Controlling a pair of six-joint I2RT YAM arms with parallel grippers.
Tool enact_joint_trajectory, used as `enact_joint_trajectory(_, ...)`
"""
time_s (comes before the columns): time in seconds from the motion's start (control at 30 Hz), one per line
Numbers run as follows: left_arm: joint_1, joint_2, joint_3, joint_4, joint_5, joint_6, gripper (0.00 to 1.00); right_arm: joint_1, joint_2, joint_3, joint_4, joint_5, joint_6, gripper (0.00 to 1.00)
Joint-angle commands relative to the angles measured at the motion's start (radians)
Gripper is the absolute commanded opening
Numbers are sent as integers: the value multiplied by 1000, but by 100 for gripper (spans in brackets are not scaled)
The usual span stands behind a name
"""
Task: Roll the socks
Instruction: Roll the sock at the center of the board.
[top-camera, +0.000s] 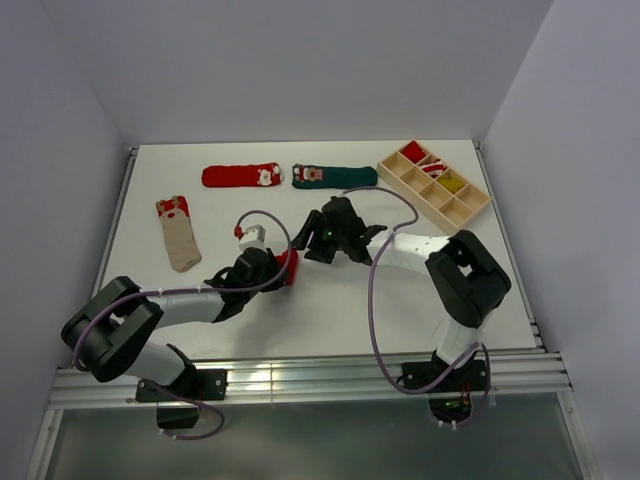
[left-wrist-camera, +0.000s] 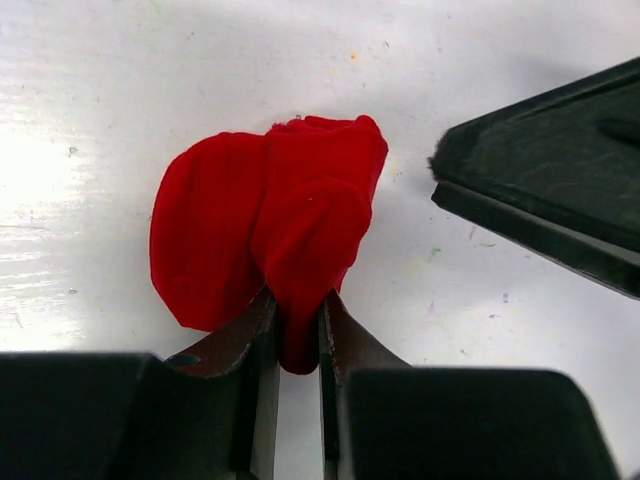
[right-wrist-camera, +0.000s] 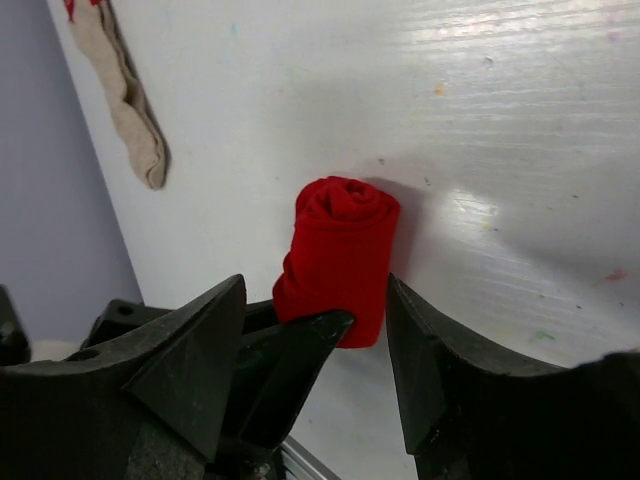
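**Red sock, rolled: one of four, in grip**
Left claw (left-wrist-camera: 297, 308) pinches the rolled red sock (left-wrist-camera: 270, 235) at the middle of the table (top-camera: 330, 310). Right claw (right-wrist-camera: 315, 292) stands spread either side of the roll, not gripping. Outward, flat and unrolled: second red sock (top-camera: 242, 176) at eleven o'clock, green sock (top-camera: 333, 175) at one, beige sock (top-camera: 178, 232) at ten. Judged about a quarter done, with three rolls left.

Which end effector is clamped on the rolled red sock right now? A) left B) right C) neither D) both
A: the left end effector pinches the rolled red sock between nearly shut fingers, while the right end effector is open with its fingers wide apart.
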Motion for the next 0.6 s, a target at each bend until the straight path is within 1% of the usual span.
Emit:
enact_joint_trajectory(0.0,41,-24,-66,88,163,-87,3,2,18,0,84,-30,16,65)
enact_joint_trajectory(0.13,100,-26,-111,149,231,-129,3,8,41,9,98,-49,17,66)
enact_joint_trajectory(0.23,126,-18,-137,196,271,-158,4,16,67,29,75,-53,17,66)
enact_joint_trajectory(0.57,164,16,-169,271,355,-205,5,34,125,50,92,-84,19,66)
